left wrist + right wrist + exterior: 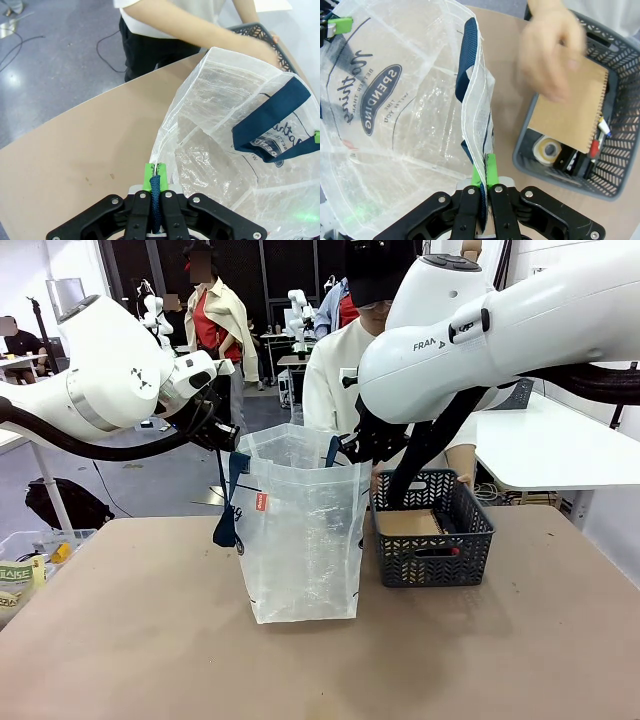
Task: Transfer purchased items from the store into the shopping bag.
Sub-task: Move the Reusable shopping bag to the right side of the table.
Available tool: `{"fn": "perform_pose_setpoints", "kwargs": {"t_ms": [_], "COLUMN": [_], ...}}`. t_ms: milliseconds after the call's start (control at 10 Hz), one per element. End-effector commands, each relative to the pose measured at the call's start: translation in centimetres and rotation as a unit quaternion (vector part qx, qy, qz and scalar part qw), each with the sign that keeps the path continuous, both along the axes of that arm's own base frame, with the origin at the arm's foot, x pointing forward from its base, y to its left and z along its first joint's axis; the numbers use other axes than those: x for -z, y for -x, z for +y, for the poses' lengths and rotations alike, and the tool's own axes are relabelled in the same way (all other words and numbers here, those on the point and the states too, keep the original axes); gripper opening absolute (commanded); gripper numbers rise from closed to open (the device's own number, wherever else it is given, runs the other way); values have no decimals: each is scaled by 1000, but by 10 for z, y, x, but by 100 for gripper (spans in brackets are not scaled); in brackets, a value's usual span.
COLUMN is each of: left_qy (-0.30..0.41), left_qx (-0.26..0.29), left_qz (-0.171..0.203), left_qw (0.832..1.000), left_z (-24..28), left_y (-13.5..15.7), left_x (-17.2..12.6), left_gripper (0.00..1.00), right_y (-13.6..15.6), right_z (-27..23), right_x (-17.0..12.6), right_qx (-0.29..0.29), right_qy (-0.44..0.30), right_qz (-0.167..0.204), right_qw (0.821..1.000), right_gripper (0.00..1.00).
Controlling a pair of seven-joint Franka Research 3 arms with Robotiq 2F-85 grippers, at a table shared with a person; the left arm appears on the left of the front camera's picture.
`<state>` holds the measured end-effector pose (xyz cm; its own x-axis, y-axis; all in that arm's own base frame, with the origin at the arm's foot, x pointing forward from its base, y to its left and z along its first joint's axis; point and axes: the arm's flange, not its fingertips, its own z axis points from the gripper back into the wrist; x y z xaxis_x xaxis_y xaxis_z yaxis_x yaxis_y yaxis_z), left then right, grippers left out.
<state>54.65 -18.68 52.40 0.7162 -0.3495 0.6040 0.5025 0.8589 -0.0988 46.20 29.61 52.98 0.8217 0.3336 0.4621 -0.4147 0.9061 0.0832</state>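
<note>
Two grips on shopping bag (pixel 300 550), left claw (pixel 155 175), right claw (pixel 485 170)

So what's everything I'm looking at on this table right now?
shopping bag: one, clear, dark blue handles, mid-table
basket: one, dark grey, right of the bag
notebook: one, brown, in the basket
tape roll: one, pale, in the basket
table: one, tan, under everything
person's hand: one, over the notebook
left gripper: one, black, green pads, shut on bag's handle
right gripper: one, black, green pads, shut on bag's opposite rim
</note>
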Motion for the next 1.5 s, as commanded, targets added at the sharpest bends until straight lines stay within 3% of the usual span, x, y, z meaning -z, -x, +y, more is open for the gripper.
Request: {"fn": "perform_pose_setpoints", "kwargs": {"t_ms": [0, 1400], "left_qy": [2, 2], "left_qx": [-7, -7], "left_qz": [-5, -5], "left_qw": [1000, 1000], "left_z": [3, 3], "left_y": [2, 2], "left_x": [-2, -2], "left_gripper": [0, 0], "right_y": [0, 0], "right_z": [-2, -2], "right_x": [0, 0], "right_qx": [-6, -6], "right_qy": [-6, -6], "right_qz": [0, 0], "right_qw": [1000, 1000], "right_gripper": [0, 0]}}
